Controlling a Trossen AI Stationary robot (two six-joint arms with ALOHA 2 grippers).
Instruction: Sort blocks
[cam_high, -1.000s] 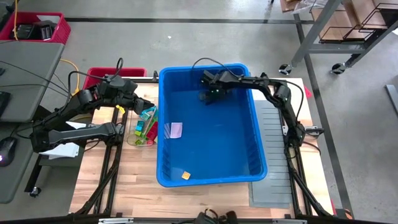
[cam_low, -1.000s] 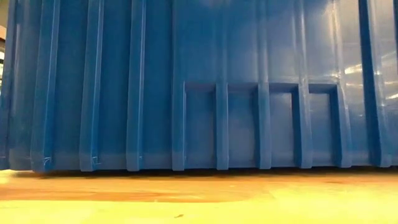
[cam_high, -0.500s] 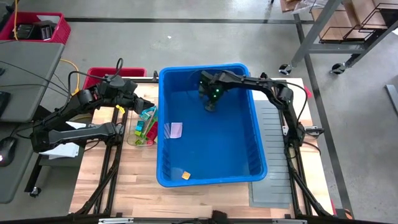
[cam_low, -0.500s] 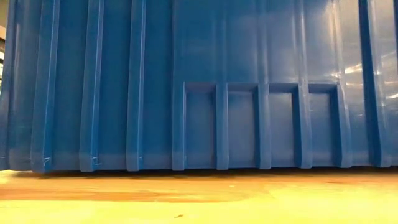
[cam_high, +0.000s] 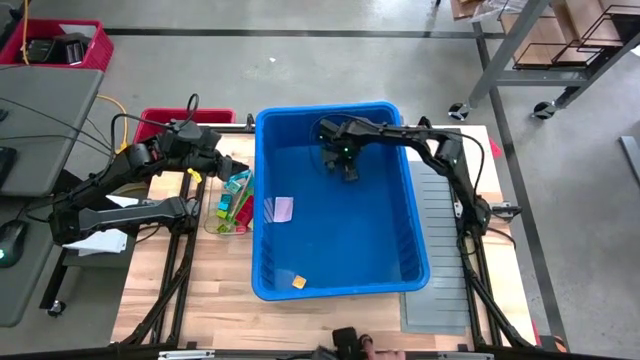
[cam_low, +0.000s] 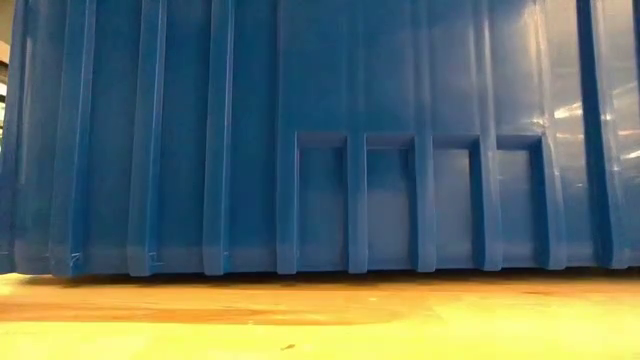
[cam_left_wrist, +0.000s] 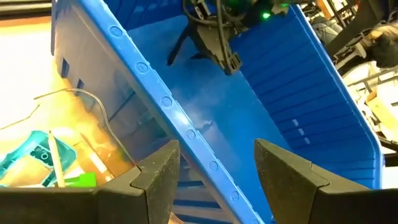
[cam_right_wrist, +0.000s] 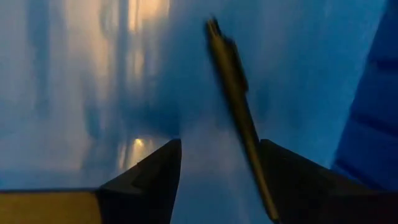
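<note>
Blocks (cam_high: 233, 200): a cluster of teal, green and pink ones outside the blue bin (cam_high: 420, 262), on the table (cam_high: 220, 295) just left of its wall. One orange block (cam_high: 298, 283) lies inside, near the front wall. Left gripper (cam_high: 237, 170) hovers well above the table, jaws apart, nothing held. Right gripper (cam_high: 349, 172) is inside the bin's far end, well apart from any block, jaws apart, empty. No legible writing.

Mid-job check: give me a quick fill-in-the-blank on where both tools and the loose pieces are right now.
1. The right tool is inside the blue ____.
2. The left tool is outside it, over the ____ table.
3. A small orange block lies on the bin floor near the ____ wall.
4. In the left wrist view, the left tool's fingers stand ____, with nothing between them.

Missing words: bin; wooden; front; open
</note>
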